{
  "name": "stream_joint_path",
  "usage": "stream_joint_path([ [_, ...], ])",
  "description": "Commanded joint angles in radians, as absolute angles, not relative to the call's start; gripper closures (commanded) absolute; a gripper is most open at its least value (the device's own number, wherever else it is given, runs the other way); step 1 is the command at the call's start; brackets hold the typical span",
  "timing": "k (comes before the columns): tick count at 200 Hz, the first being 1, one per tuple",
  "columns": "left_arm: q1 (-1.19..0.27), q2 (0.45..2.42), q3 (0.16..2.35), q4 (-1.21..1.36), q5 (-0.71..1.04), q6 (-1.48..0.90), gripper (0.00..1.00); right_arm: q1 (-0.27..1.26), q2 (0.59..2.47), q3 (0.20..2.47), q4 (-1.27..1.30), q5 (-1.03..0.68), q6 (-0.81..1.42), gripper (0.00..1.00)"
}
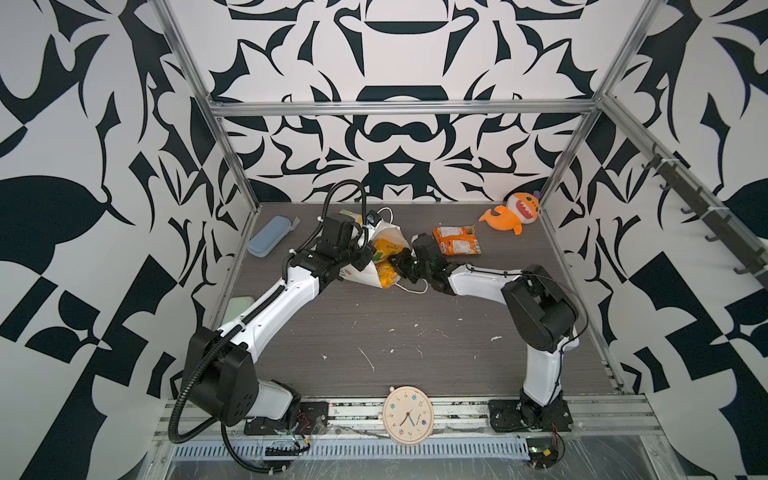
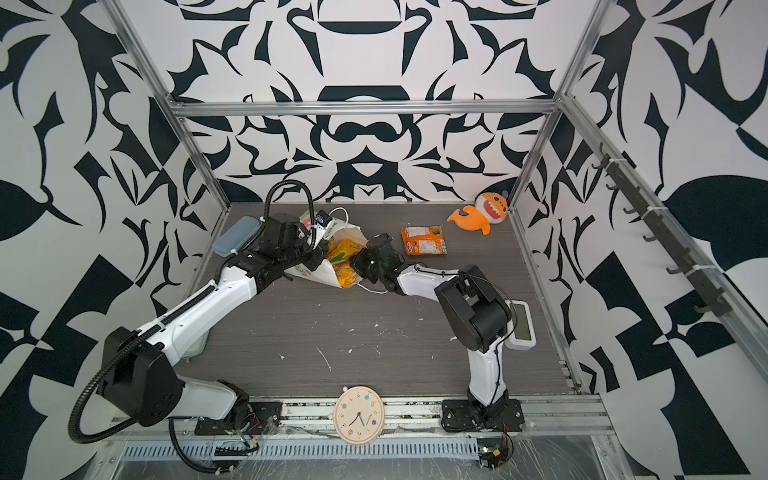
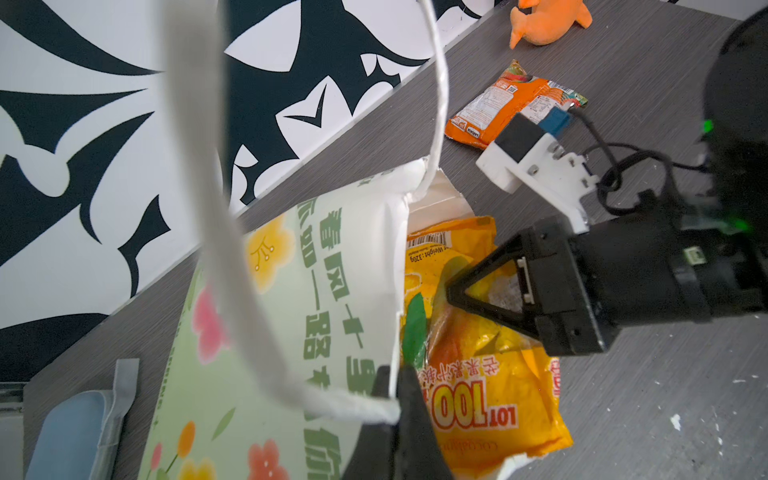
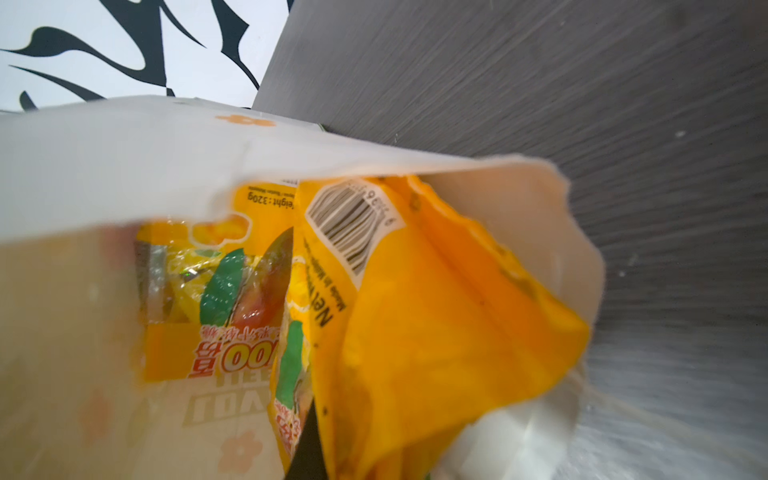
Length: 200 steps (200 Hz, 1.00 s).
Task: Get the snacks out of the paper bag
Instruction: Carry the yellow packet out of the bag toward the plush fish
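Both top views look down from high above the near edge of the tabletop point(image 1: 374, 328) toward its far edge, sharing the whole scene. Each wrist view sits close at the mouth of the bag point(image 3: 291, 299), both showing the yellow packets point(image 4: 415, 332).

Even, bright, diffuse light fills both top views, leaving faint, soft shadows on the dark grey wood-grain tabletop point(image 1: 374, 324), while the wide lens splays the silver aluminium frame posts point(image 1: 199, 83) outward toward the edges. In the left wrist view the white cord handle point(image 3: 216, 208) of the white printed paper bag point(image 3: 332, 270) hangs blurred close to the lens. In the right wrist view the tabletop streaks with motion blur, the bag's nearest wall is out of focus, and small glints spark on the glossy yellow plastic packet point(image 4: 415, 311), whose barcode reads sharp.
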<state>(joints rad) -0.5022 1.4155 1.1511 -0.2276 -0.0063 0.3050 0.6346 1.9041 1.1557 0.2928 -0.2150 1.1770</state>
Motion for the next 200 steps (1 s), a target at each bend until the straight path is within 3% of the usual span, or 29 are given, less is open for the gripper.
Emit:
stream_joint_path([
  [1, -0.503, 1.394, 1.156, -0.173, 0.001, 0.301, 1.00, 0.633, 1.766, 1.155, 0.345, -0.243, 1.103, 0.95],
  [72, -0.503, 1.388, 1.154, -0.163, 0.000, 0.302, 1.00, 0.556, 1.500, 1.049, 0.132, -0.301, 1.015, 0.94],
  [117, -0.504, 1.394, 1.150, -0.141, 0.010, 0.292, 1.00, 0.472, 1.251, 0.990, -0.106, -0.251, 0.967, 0.94],
  [163, -0.503, 1.394, 1.159, -0.135, 0.023, 0.288, 1.00, 0.220, 1.123, 0.934, -0.193, -0.249, 0.936, 0.95],
  [200, -0.503, 1.392, 1.163, -0.145, 0.020, 0.288, 1.00, -0.010, 1.199, 0.890, 0.009, -0.290, 1.006, 0.95],
])
